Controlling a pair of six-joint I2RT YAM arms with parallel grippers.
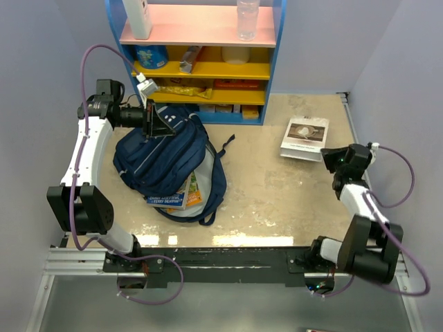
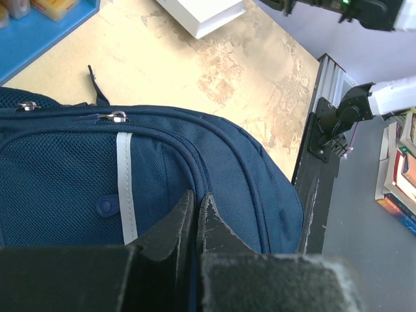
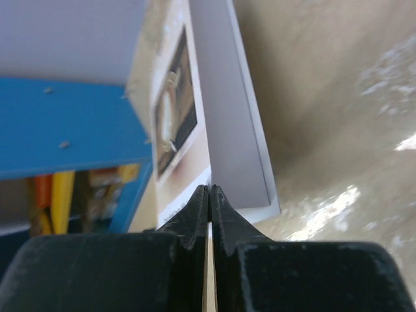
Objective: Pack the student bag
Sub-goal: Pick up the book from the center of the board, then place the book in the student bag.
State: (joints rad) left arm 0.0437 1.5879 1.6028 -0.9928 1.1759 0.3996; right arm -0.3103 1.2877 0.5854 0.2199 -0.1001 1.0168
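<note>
The student bag, navy with a thin light stripe, lies at the left of the table, its mouth towards the near edge. My left gripper is shut on the bag's fabric at its far top; in the left wrist view the closed gripper has blue cloth between the jaws. Colourful booklets stick out of the bag's mouth. A thick white book lies at the right. My right gripper is shut on the thin white edge of that book, at its near right corner.
A blue shelf unit with pink and yellow shelves stands at the back, holding bottles, packets and boxes. The bag's straps trail to the right. Walls close the table on the left and right. A metal rail runs along the near edge.
</note>
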